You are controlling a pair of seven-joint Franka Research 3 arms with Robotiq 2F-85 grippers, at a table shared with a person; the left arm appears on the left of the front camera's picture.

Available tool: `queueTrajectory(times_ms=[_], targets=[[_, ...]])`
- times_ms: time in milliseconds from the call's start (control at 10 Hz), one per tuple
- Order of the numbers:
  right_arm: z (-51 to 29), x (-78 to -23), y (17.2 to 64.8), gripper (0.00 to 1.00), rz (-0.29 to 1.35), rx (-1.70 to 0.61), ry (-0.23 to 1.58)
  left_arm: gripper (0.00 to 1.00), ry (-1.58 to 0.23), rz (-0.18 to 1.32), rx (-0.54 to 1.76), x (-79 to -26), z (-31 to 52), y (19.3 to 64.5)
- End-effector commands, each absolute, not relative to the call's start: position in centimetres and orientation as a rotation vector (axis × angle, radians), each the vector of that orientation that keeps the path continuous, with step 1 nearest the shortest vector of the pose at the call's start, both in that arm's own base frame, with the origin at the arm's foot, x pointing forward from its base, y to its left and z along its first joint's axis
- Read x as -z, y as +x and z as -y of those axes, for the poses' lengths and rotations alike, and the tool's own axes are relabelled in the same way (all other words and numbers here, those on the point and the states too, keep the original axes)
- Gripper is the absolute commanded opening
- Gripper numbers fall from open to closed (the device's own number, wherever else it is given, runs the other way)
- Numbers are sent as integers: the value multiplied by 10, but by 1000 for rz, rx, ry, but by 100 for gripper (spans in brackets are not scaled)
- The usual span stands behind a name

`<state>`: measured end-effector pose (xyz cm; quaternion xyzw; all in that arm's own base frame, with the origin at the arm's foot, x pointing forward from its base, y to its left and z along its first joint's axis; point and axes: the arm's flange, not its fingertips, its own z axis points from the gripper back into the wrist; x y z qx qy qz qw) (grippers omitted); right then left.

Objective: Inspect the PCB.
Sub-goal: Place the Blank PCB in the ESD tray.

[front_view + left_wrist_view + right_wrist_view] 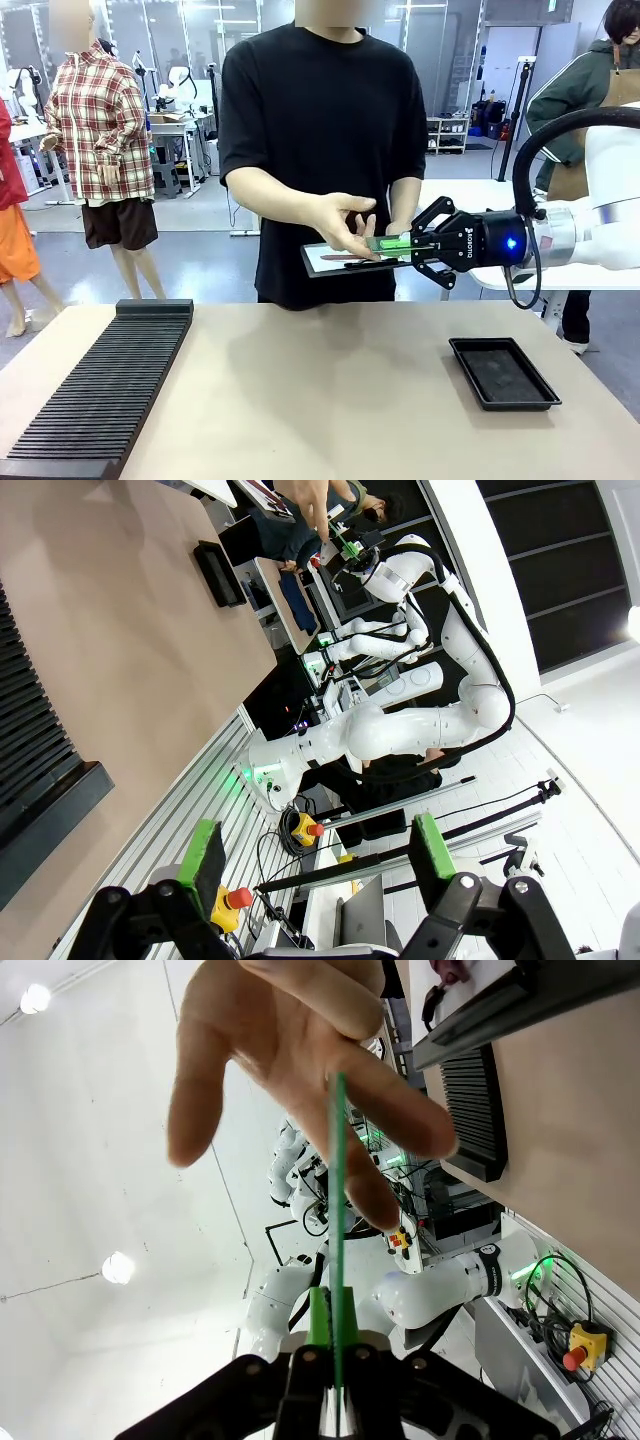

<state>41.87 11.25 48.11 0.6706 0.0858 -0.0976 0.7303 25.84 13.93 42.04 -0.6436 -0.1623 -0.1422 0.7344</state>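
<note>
The right gripper (412, 246) reaches in from the right, above the far edge of the table (330, 400), with its fingers clamped on the PCB (392, 243). The board is held flat and edge-on to the front camera, over the gap between the table and the person. In the right wrist view the PCB (340, 1210) shows as a thin green line rising from between the closed pads (322, 1318) to the person's hand (300, 1070), whose fingers lie along it near its far end. In the front view that hand (345, 226) touches the board from above, and the person's other hand (400, 228) holds a dark tablet (335, 262) just beneath it. The left gripper (318, 865) hangs off the table's near side with its jaws wide apart and nothing between them; its green pads (208, 852) frame the arm bases and floor. The tan tabletop is open across its middle. A long black ribbed rack (100, 395) lies along the left edge and runs to the near corner. A shallow black tray (503, 373) sits near the right edge, well apart from the rack. Beyond the table lies a bright workshop with white benches and another person (590, 90) at the far right.
</note>
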Motion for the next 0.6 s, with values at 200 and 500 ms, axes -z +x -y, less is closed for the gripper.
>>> queueTrajectory(times_ms=[200,500], targets=[[-115,-486,420,0,-203,220,1477,95,-1412,362,314,-421,-140,258],[-115,-486,420,0,-203,220,1477,95,-1412,362,314,-421,-140,258]])
